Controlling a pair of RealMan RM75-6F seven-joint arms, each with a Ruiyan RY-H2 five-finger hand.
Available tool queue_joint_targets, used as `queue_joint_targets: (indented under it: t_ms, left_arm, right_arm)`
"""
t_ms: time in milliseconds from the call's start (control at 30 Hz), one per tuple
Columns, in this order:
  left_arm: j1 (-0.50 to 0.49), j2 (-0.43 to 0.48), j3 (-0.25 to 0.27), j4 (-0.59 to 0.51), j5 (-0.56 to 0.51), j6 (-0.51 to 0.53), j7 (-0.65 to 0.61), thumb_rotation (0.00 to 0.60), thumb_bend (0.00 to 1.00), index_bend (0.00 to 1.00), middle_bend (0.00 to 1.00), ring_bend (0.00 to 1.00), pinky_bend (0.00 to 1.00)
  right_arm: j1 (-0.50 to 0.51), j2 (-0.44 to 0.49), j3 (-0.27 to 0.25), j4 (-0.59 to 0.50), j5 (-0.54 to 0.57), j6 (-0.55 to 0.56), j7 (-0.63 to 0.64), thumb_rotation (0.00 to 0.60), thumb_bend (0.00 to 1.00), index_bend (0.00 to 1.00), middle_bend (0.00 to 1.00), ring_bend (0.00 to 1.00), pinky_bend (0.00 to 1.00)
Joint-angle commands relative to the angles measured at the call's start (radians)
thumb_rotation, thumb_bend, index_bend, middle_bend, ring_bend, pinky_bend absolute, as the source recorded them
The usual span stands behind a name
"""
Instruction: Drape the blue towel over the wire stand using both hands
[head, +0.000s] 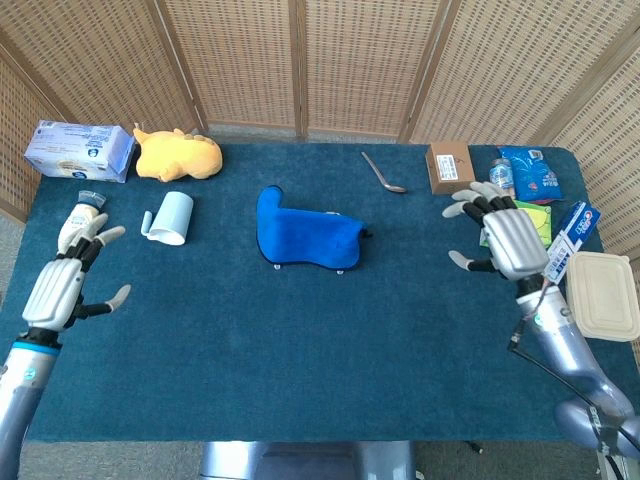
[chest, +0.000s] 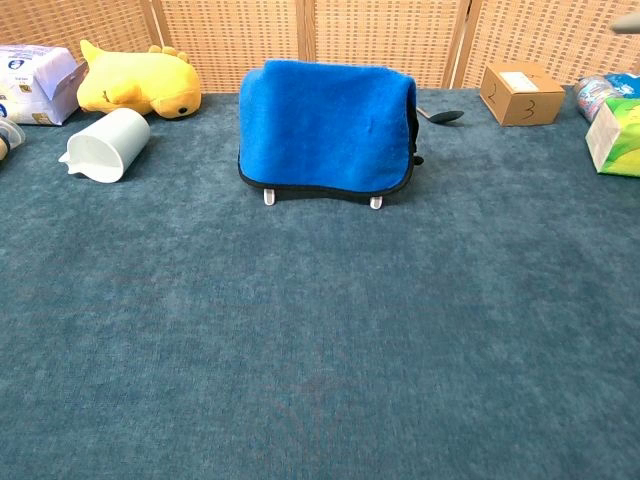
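The blue towel (head: 300, 236) (chest: 325, 128) hangs over the wire stand in the middle of the table. Only the stand's small white feet (chest: 269, 198) show under the towel's lower edge. My left hand (head: 62, 288) is far off at the table's left edge, open, fingers spread, holding nothing. My right hand (head: 510, 240) is out at the right side, also open and empty. Both hands are well clear of the towel. The chest view shows only a fingertip of the right hand at its top right corner.
A white cup (head: 170, 217) lies on its side left of the towel, with a yellow plush toy (head: 177, 154), a tissue pack (head: 78, 150) and a bottle (head: 76, 223) beyond. At the right sit a spoon (head: 383, 172), cardboard box (head: 450, 167), green box (head: 545, 224) and lidded container (head: 602, 295).
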Motion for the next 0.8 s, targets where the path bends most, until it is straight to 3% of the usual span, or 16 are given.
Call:
queue_joint_targets:
  t_ms: [33, 533, 800]
  left_arm:
    - [0.065, 0.016, 0.044, -0.019, 0.047, 0.066, 0.028, 0.6, 0.41, 0.17, 0.08, 0.0, 0.0]
    - [0.236, -0.036, 0.156, -0.021, 0.168, 0.211, 0.211, 0.6, 0.41, 0.27, 0.15, 0.04, 0.0]
    - [0.3, -0.05, 0.179, -0.043, 0.193, 0.254, 0.249, 0.6, 0.41, 0.29, 0.17, 0.05, 0.0]
  right_arm:
    - [-0.062, 0.024, -0.021, -0.041, 0.002, 0.045, 0.028, 0.6, 0.25, 0.37, 0.26, 0.15, 0.17]
    - [-0.258, 0.078, -0.088, -0.102, 0.009, 0.196, -0.038, 0.6, 0.28, 0.37, 0.26, 0.17, 0.18]
    - [-0.335, 0.104, -0.098, -0.133, 0.017, 0.253, -0.049, 0.6, 0.28, 0.37, 0.26, 0.17, 0.18]
